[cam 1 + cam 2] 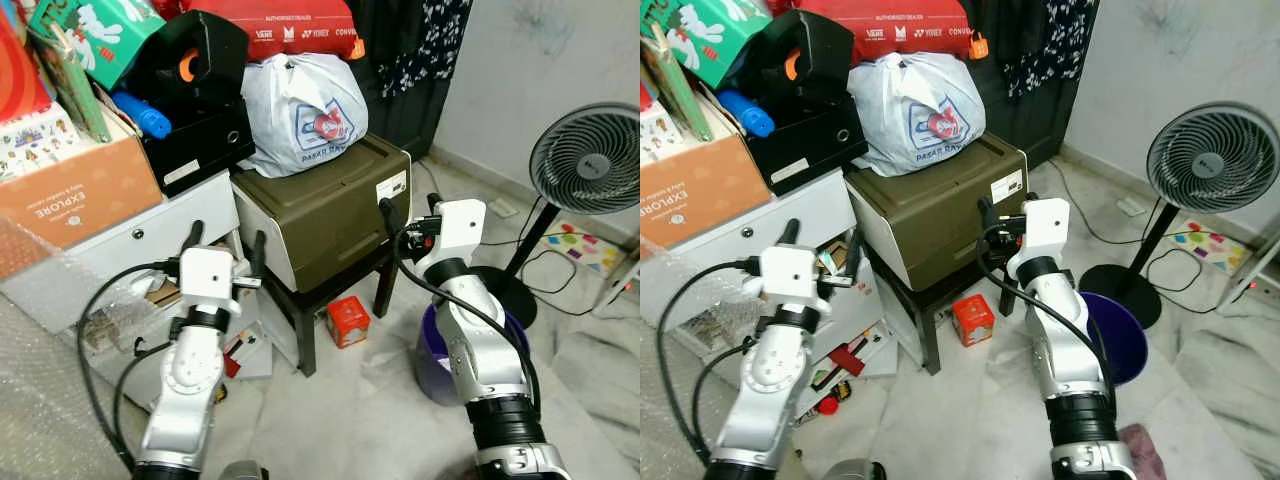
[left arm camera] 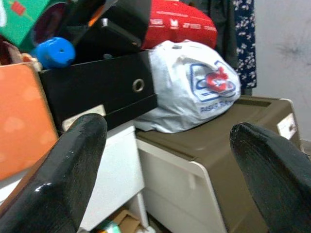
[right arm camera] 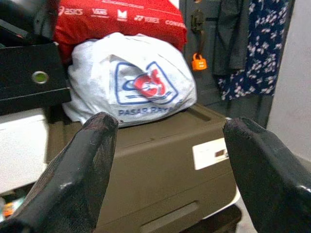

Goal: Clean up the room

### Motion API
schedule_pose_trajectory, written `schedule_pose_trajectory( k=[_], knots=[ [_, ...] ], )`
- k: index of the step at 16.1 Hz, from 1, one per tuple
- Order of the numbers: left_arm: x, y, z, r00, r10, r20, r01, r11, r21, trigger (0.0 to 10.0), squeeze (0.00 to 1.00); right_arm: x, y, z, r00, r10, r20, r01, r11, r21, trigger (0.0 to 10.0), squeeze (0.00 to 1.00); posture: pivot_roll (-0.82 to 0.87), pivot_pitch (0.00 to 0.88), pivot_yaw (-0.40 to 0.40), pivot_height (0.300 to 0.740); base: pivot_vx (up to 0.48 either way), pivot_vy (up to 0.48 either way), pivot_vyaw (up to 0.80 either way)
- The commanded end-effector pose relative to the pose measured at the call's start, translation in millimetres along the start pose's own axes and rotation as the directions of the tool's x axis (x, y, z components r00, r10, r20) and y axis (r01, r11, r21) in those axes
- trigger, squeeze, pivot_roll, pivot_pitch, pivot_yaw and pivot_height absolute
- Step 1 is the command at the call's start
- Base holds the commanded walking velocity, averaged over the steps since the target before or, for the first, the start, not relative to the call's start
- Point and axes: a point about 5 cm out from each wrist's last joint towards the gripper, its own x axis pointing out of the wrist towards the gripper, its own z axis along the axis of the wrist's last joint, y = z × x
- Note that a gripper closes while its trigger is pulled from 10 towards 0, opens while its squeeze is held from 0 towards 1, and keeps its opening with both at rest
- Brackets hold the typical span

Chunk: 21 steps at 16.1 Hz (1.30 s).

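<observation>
Little looks tidied: a small red square tin (image 1: 348, 320) lies on the floor beneath the olive-brown plastic storage box (image 1: 330, 205). The left gripper (image 1: 227, 247) and right gripper (image 1: 407, 214) hover raised, jaws wide, holding nothing.

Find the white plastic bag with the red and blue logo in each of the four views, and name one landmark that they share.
Left eye view: white plastic bag, upper middle, on the olive-brown box.
Right eye view: upper middle.
Left wrist view: centre right.
Right wrist view: centre.
Shared landmark: the red bag behind it.
</observation>
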Motion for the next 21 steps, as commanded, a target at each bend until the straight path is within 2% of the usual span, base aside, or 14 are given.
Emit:
schedule_pose_trajectory(
  k=[1, 2, 13, 17, 21],
  knots=[
    [1.1, 2.3, -0.9, 1.000, 0.006, -0.008, -0.006, 1.000, 0.000, 10.0, 0.00, 2.7, 3.6, 1.1, 1.000, 0.009, -0.002, -0.009, 1.000, 0.013, 10.0, 0.00, -0.02, 0.000, -0.018, 0.740, 0.000, 0.000, -0.48],
    [1.1, 2.2, -0.8, 1.000, 0.004, -0.008, -0.004, 1.000, -0.003, 10.0, 0.00, 2.8, 3.5, 0.9, 1.000, 0.008, -0.003, -0.008, 1.000, 0.014, 10.0, 0.00, -0.02, 0.000, -0.017, 0.740, 0.000, 0.000, -0.80],
    [0.4, 2.3, -0.5, 1.000, -0.003, -0.006, 0.003, 1.000, -0.006, 10.0, 0.00, 2.4, 3.5, 0.6, 1.000, 0.004, -0.002, -0.004, 1.000, 0.012, 10.0, 0.00, -0.02, 0.000, -0.016, 0.740, 0.000, 0.024, 0.00],
    [-1.6, -1.7, 5.1, 0.996, -0.081, 0.035, 0.082, 0.996, -0.033, 10.0, 0.00, 2.3, 3.7, 0.7, 1.000, 0.005, -0.001, -0.005, 1.000, 0.006, 10.0, 0.00, -0.02, 0.000, -0.012, 0.740, 0.000, 0.000, 0.00],
    [-2.2, -1.9, 4.7, 0.996, -0.085, 0.031, 0.086, 0.996, -0.038, 10.0, 0.00, 1.9, 3.7, 0.0, 1.000, 0.005, -0.003, -0.005, 1.000, 0.004, 10.0, 0.00, -0.02, 0.002, -0.013, 0.740, 0.318, 0.000, 0.00]
  ],
)
